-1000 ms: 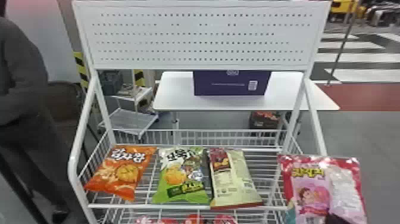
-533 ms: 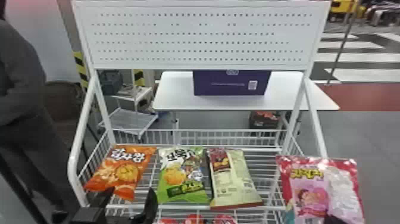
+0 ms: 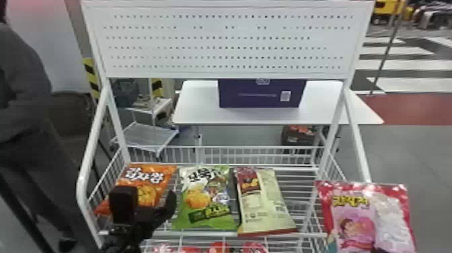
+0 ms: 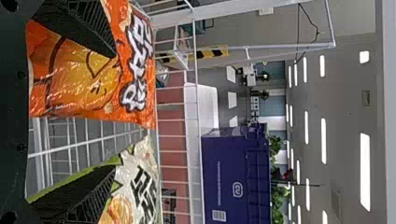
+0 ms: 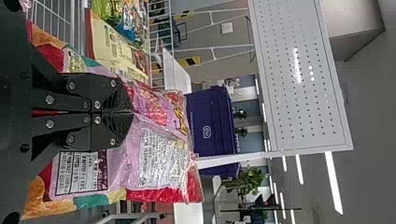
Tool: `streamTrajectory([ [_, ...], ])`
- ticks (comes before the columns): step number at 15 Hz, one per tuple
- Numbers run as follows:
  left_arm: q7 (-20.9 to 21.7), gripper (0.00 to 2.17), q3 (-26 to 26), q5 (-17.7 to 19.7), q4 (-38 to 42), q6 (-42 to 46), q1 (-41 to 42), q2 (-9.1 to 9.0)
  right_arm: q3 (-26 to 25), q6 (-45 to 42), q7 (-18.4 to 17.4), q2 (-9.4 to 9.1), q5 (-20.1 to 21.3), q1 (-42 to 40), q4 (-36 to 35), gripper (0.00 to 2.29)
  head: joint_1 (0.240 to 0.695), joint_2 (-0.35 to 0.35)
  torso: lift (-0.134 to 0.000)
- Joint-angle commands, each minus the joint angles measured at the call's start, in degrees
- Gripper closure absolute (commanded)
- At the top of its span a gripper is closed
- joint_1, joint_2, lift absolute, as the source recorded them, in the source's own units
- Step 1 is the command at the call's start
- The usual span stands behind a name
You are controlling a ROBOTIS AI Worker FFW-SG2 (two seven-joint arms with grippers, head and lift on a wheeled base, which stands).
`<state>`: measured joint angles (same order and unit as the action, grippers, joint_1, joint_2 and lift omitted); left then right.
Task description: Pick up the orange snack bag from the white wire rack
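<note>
In the head view my left gripper stands open over the lower part of the orange snack bag, which lies at the left end of the white wire rack. The left wrist view has the orange bag under one finger of my left gripper, the other finger over the green bag's edge; contact cannot be told. On the right, my right gripper is shut on a pink snack bag, held upright at the rack's right side; in the head view this pink bag hides the gripper.
A green bag lies right beside the orange one, then a cream bag. White posts and a perforated panel frame the rack. Red packets show on the level below. Behind stands a white table with a purple box.
My left arm has come in from the bottom edge and moved forward and down, over the orange bag. The pink bag has stayed in about the same place.
</note>
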<state>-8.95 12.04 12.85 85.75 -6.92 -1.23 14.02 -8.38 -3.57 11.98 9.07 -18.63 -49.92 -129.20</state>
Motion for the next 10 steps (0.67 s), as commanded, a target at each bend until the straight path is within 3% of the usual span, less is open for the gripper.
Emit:
streamTrajectory([
  [1, -0.01, 0.03, -0.53, 0.42, -1.99, -0.07, -1.31, 0.3, -0.14, 0.01, 0.06, 0.07, -0.09, -0.01, 0.44, 2.25, 0.499, 0.0, 0.0],
  [4, -0.01, 0.04, -0.79, 0.33, -3.13, -1.65, -2.02, 0.48, -0.14, -0.16, 0.06, -0.02, -0.09, -0.01, 0.44, 2.25, 0.499, 0.0, 0.0],
  [5, -0.01, 0.22, -0.79, 0.33, -3.39, -2.36, -2.11, 0.48, -0.14, -0.16, 0.06, -0.02, -0.09, 0.08, 0.44, 2.25, 0.499, 0.0, 0.0],
  [6, 0.08, 0.44, -0.79, 0.33, -3.66, -2.36, -2.28, 0.66, -0.14, -0.16, 0.06, -0.02, -0.09, 0.08, 0.44, 2.25, 0.499, 0.0, 0.0],
  [9, -0.63, 1.78, -0.88, 0.59, -3.74, -2.36, -2.37, 0.48, -0.4, -0.16, 0.15, -0.02, -0.27, -0.09, 0.44, 2.25, 0.499, 0.0, 0.0],
  [10, -0.54, 1.84, -0.97, 0.68, -3.74, -3.23, -2.28, 0.48, -0.67, -0.16, 0.15, -0.02, -0.53, -0.18, 0.44, 2.25, 0.499, 0.0, 0.0],
])
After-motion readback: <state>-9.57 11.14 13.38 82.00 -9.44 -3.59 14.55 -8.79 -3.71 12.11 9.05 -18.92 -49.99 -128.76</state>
